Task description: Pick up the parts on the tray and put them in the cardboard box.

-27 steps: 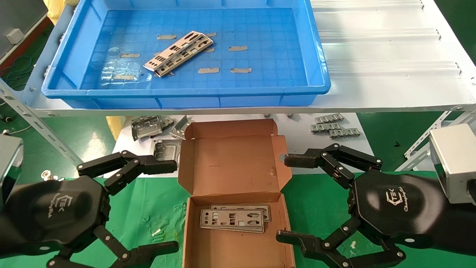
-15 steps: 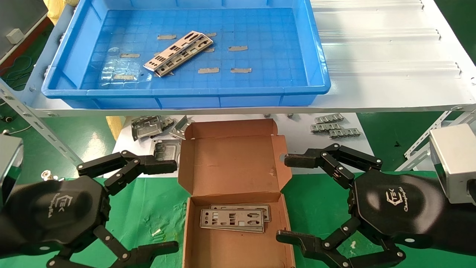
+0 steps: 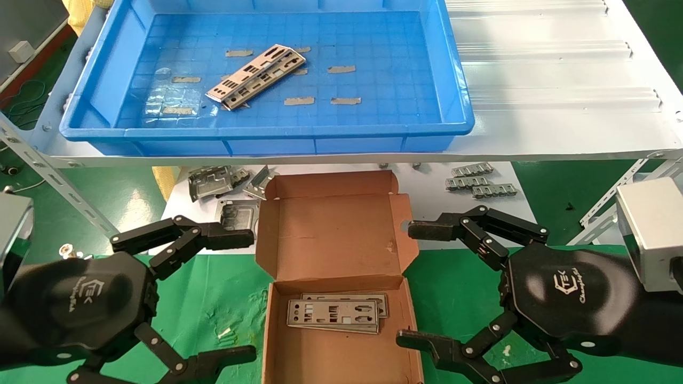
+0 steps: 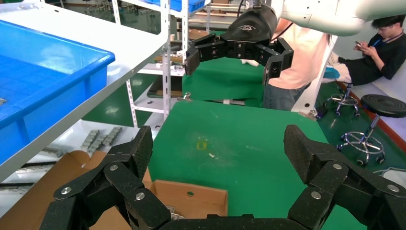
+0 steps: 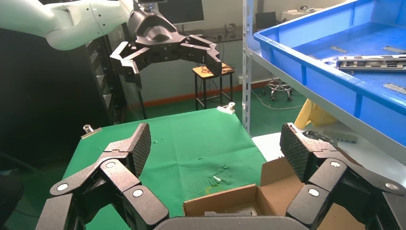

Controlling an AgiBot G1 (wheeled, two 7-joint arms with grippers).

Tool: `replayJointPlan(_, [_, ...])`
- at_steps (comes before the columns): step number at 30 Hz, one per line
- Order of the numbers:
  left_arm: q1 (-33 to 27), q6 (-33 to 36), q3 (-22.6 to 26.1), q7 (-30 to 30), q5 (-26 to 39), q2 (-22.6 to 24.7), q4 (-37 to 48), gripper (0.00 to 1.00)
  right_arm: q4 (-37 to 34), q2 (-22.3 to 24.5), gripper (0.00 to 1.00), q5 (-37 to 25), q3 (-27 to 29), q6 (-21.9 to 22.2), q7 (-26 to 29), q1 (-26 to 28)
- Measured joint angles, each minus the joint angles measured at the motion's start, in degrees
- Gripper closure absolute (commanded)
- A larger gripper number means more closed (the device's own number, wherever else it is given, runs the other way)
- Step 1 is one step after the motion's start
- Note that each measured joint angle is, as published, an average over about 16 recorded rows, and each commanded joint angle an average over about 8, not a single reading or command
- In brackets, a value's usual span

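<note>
Two silvery punched plates (image 3: 256, 76) lie stacked at a slant on the floor of the blue tray (image 3: 267, 136) on the upper shelf; they also show in the right wrist view (image 5: 371, 62). The open cardboard box (image 3: 333, 250) stands on the green cloth between my grippers, with two plates (image 3: 333, 313) lying in it. My left gripper (image 3: 240, 296) is open and empty at the box's left side. My right gripper (image 3: 413, 285) is open and empty at the box's right side. Both hang low, well below the tray.
Bent grey brackets (image 3: 213, 184) lie on the white lower shelf behind the box's left, ribbed metal strips (image 3: 480, 181) behind its right. The white shelf edge (image 3: 533, 152) overhangs the box's lid. A slanted metal strut (image 3: 58, 181) stands at the left.
</note>
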Motion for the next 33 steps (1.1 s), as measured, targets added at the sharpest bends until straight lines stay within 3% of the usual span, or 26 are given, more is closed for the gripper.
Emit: replayJointPlan(33, [0.0,0.0,0.0,0.0,0.0,0.0,0.0,0.0,0.0,0.0,1.0,0.0,0.0,0.0,0.0,0.0])
